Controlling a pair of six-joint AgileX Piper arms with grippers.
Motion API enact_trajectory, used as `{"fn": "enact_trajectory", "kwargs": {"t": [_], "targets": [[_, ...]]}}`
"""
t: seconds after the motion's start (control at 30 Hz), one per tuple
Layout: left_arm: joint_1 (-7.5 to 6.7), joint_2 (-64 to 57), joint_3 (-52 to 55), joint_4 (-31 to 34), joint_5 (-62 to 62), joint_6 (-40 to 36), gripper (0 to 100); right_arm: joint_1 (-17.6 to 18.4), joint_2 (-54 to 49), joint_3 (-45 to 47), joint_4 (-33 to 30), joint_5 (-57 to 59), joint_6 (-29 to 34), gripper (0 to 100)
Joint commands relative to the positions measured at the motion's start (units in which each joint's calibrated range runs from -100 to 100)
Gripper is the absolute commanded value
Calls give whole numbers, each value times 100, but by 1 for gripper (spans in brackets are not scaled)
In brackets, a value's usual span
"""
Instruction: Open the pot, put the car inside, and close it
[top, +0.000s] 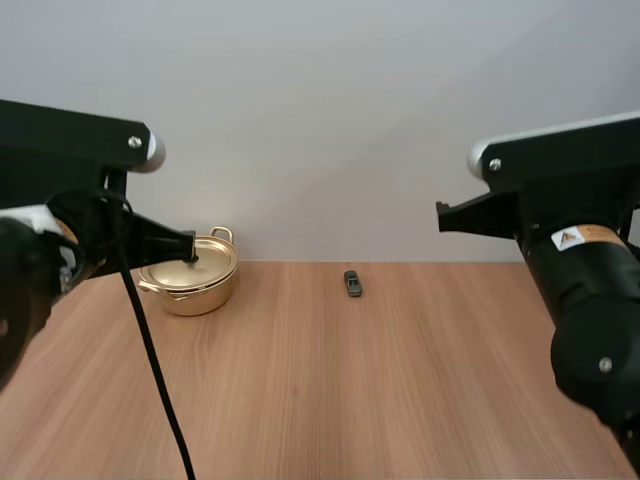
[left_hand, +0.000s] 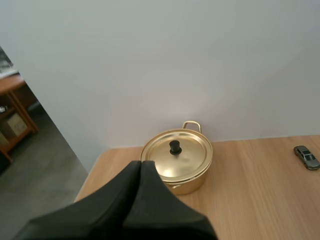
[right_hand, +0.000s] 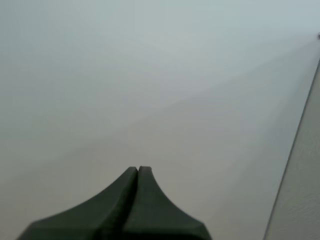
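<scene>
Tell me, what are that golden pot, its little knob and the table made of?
The pot looks like metal with a shiny gold finish: it reflects light on lid and wall. Its knob is matt black, probably plastic. The table shows pale wood grain, though it could be laminate.

- the pot (top: 195, 298) is small, round and shiny gold. it stands upright on the wooden table (top: 400, 380), near the far edge.
- in the high view, 1 loop handle (top: 222, 234) sticks out at about 1 o'clock of the pot.
- the lid (left_hand: 186, 159) is the same gold. it sits flat and closed on the pot, with a black knob (left_hand: 175, 147) upright at its centre.
- the car (top: 352, 283) is a tiny dark grey toy, apparently on its wheels. it lies at 3 o'clock of the pot, well apart from it, with its length running roughly from 12 to 6 o'clock in the high view.
</scene>
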Motion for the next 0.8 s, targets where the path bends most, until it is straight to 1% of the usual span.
{"fn": "enact_trajectory", "kwargs": {"t": [0.0,0.07,0.13,0.2,0.3,0.43,0.53,0.77], "targets": [[-5,2673,-3121,1,1960,-488,0,-5,2564,-5035,-212,9092,959,0],[20,3195,-3930,-42,2677,-117,0,-5,3190,-5774,-402,9752,1288,0],[108,3568,-4460,-116,3187,241,0,-5,3845,-6284,-501,10425,1438,0],[213,3868,-4795,-126,3332,340,0,-5,4337,-6530,-490,10425,1438,0],[346,4112,-4900,-176,3212,340,0,-5,4894,-6553,-490,10425,1438,0],[361,4417,-4858,-338,2961,369,0,-5,5400,-6553,-401,10425,1438,0],[361,4692,-4858,-336,2566,417,0,-5,5658,-6553,-287,10425,1438,0],[361,5467,-4858,387,1824,522,0,4,5946,-6536,16,8894,1438,0]]}}
